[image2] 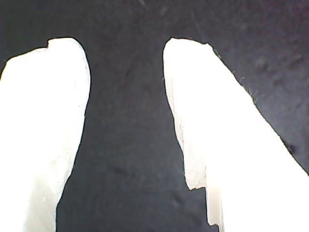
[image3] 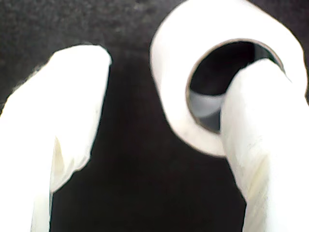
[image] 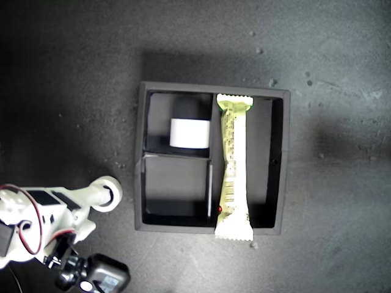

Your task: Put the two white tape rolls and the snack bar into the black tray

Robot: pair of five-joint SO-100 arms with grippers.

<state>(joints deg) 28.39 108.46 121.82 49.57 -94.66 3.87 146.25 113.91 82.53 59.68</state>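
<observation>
Second gripper (image3: pixel 164 96): jaws parted, one finger hooked through loose tape roll (image3: pixel 178 82), left of tray in exterior view.
Tray (image: pixel 278 159): other roll (image: pixel 189 132) upper-left compartment; snack bar (image: pixel 233 168) long compartment; print unreadable.
First gripper (image2: pixel 126 65): spread, empty, wrist-only.

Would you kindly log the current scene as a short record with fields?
tray: black tray, square, with dividers
snack bar: snack bar in the long compartment, one crimped end overhanging the rim
first roll: tape roll on its side in a small compartment
second roll: tape roll outside the tray, one finger through its centre
first gripper: my first gripper, open, nothing between its jaws
second gripper: my second gripper, open
</observation>
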